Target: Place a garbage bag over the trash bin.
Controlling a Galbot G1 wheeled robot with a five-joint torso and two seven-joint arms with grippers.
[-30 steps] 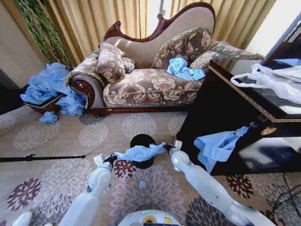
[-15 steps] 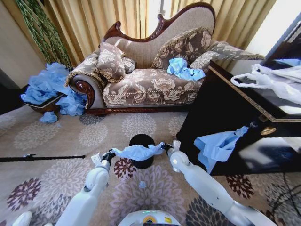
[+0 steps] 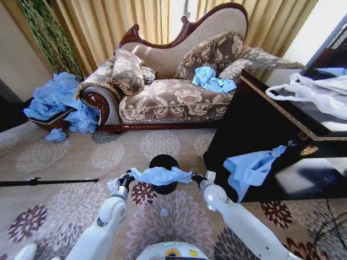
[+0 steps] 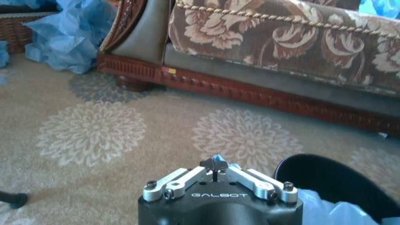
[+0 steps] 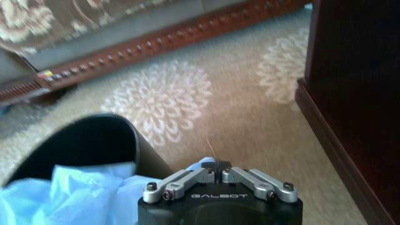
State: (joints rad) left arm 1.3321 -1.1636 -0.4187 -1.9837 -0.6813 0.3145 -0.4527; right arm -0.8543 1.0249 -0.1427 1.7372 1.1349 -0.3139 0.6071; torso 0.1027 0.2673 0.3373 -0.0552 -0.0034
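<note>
Stretching the garbage bag [image 3: 161, 175] between both arms, directly above the trash bin [image 3: 164, 162], which is standing on the patterned carpet [image 3: 70, 157] in front of the sofa [image 3: 173, 81]. Pinching one edge of the thin blue plastic with the left gripper [image 3: 126, 177], fingers pressed together on it, a scrap of blue peeking out at the tips in the left wrist view. Pinching the opposite edge with the right gripper [image 3: 196, 177] the same way, fingers closed on the film. Holding the two edges apart, probably to pull the mouth wide enough to pass around the round rim. Keeping the bag hanging just over the opening, seemingly so it can be lowered straight down. Sagging in the middle, not yet seated over the rim.
</note>
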